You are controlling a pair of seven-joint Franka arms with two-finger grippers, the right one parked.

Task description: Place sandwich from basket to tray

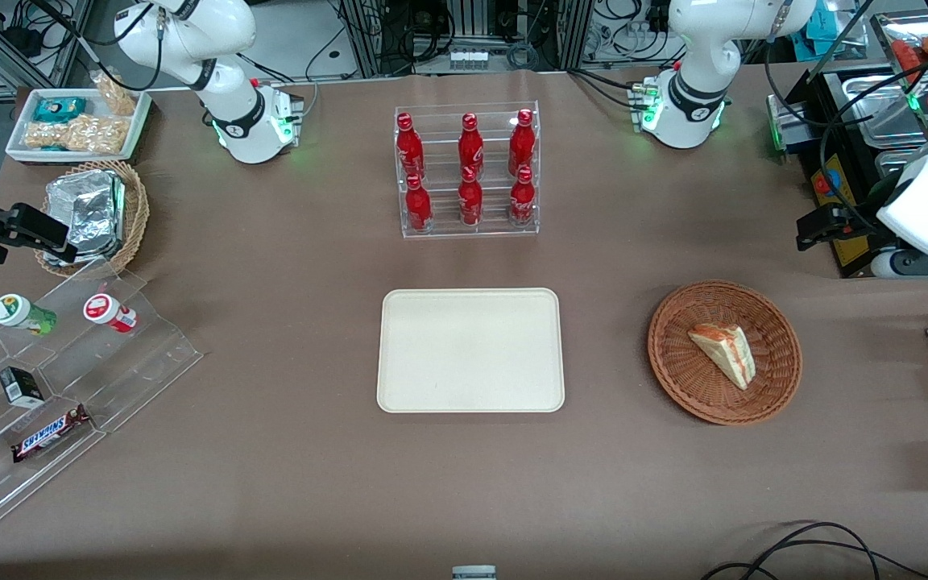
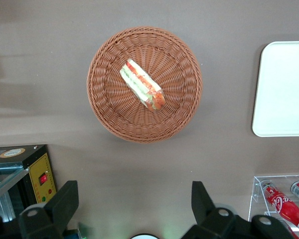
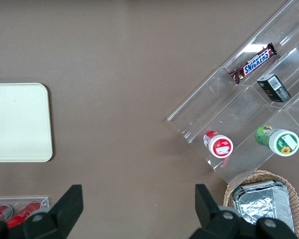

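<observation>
Our hand hangs open, high above the desk, surveying the triangular white-bread sandwich lying in its round reddish-brown wicker basket, well apart from the bare cream plastic tray.

A brown cloth is covering the table edge to edge, wrinkling slightly near the front camera. Even overhead light is falling on it, leaving soft shadows. Farther from the front camera, past the table's edge, metal rack framing and tangled black cables are filling the room. A black cable is trailing over the table edge nearest the camera. At the working arm's end, a black box with a yellow panel is standing beside steel pans.
</observation>
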